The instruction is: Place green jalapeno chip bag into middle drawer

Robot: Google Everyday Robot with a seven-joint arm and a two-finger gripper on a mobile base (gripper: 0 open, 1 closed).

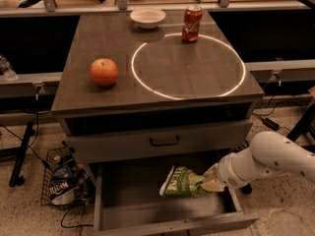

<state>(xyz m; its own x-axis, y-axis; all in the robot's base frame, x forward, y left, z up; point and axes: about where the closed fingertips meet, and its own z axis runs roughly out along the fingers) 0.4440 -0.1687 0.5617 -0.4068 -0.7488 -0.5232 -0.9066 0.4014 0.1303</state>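
The green jalapeno chip bag (183,183) lies tilted inside the open middle drawer (133,205), towards its right side, resting on or just above the floor. My gripper (210,180) reaches in from the right at the end of the white arm (275,159) and is shut on the bag's right end. The drawer is pulled out below the closed drawer front with the dark loop handle (164,141).
On the cabinet top sit a red-orange apple (104,72), a white bowl (147,17) and a red soda can (192,23), beside a glowing ring (188,65). A wire basket of clutter (63,178) stands on the floor at the left. Cables run along the floor.
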